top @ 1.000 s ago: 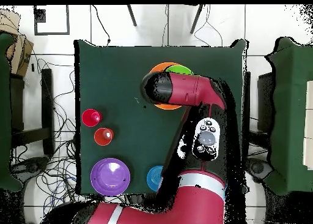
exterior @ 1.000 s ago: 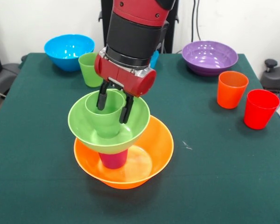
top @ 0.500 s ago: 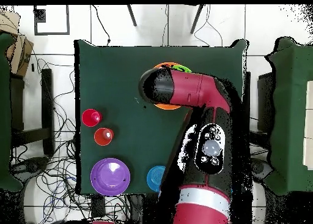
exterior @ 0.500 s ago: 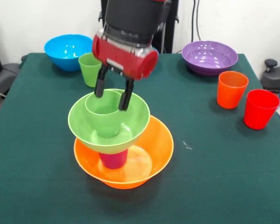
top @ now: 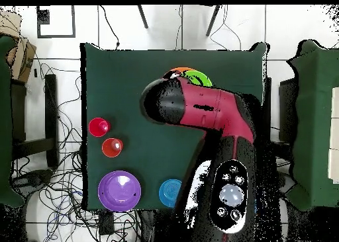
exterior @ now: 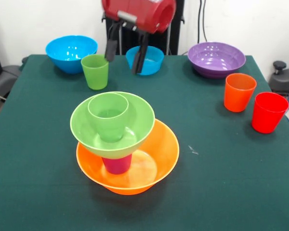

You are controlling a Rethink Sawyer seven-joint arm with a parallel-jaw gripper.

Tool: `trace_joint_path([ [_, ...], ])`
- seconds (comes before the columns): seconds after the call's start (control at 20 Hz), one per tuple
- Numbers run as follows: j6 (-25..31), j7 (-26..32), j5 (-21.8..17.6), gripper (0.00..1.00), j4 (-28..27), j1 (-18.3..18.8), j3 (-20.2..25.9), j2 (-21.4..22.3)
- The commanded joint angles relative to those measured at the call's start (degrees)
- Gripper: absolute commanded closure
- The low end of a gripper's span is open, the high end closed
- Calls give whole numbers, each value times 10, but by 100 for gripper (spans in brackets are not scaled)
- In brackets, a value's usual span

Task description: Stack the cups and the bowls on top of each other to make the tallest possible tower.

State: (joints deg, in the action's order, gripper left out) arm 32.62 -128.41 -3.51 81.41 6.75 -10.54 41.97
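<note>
The tower stands in the middle of the front view. A big orange bowl [exterior: 161, 151] is its base, with a pink cup [exterior: 117, 164] inside it. On that cup rests a lime green bowl [exterior: 140, 120], which holds a green cup [exterior: 109, 116]. My gripper [exterior: 124, 54] hangs open and empty high above and behind the tower, one dark finger [exterior: 139, 57] in front of the smaller blue bowl [exterior: 152, 59]. In the overhead view my arm [top: 198, 110] covers the tower except for parts of the green and orange bowls' rims [top: 198, 77].
A second green cup [exterior: 95, 71] and a large blue bowl [exterior: 70, 52] stand at the back left. A purple bowl [exterior: 216, 58], an orange cup [exterior: 239, 91] and a red cup [exterior: 269, 111] are at the right. The table [exterior: 221, 183] has a dark green cover.
My gripper has let go of the green cup in the green bowl and risen straight up and back. The tower has not moved.
</note>
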Motion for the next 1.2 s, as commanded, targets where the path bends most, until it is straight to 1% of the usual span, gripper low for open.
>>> trace_joint_path([
  [0.05, -33, -75, 1, 0, 103, -52, 32, 19],
  [0.2, -61, -101, 9, 0, 113, -67, 26, 0],
  [0.3, -67, -120, 14, 0, 106, -84, 13, -17],
  [0.45, -65, -134, 30, 0, 100, -100, 4, -37],
  [0.7, -88, -153, 53, 0, 92, -122, -10, -73],
  [0.85, -102, -147, 62, 0, 94, -124, -11, -85],
  [0.95, -123, -141, 69, 0, 104, -117, 0, -91],
  [1.05, -138, -141, 69, 0, 109, -124, -3, -103],
  [1.2, -161, -136, 64, 0, 128, -133, -2, -108],
])
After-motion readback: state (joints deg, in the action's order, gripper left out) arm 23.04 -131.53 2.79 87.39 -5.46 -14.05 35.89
